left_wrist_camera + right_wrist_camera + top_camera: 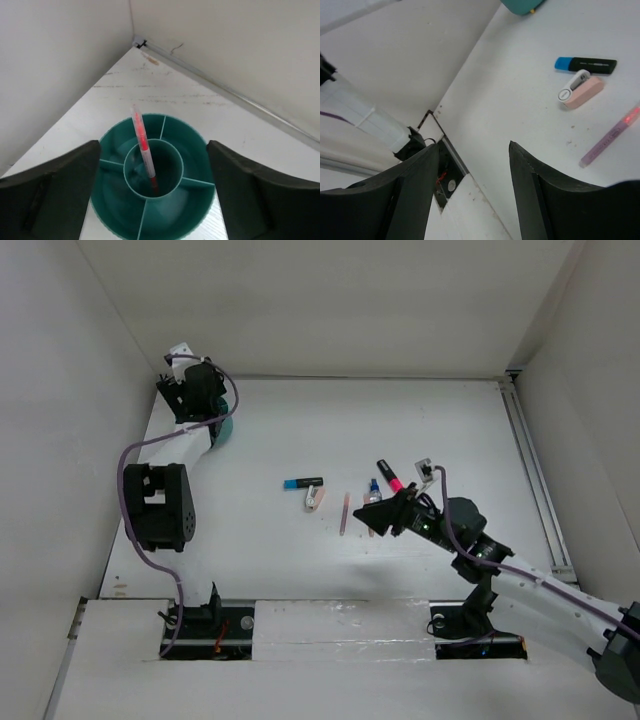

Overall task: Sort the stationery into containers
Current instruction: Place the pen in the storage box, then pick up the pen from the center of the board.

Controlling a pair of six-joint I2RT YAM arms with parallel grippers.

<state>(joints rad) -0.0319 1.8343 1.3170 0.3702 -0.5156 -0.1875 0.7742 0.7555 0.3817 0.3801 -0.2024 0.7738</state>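
Note:
The round teal tub [197, 200] sits by the far left corner, part hidden under my left arm in the top view [228, 427]. A salmon-pink pen [142, 150] stands tilted in its centre compartment. My left gripper [152, 146] is open above the tub, one finger on each side, holding nothing. On the table lie a black marker with a blue end [303, 482], a pink-white eraser [314, 500], a pink pen [344, 512], a blue-capped bottle [374, 490] and a black marker with a pink end [388, 475]. My right gripper [385, 515] is open and empty, just right of the pink pen.
The right wrist view shows the blue-end marker [585, 64], eraser [580, 89] and pink pen [610, 136] to the right of the fingers [540, 200]. White walls enclose the table. A small grey-white camera sits on my right arm.

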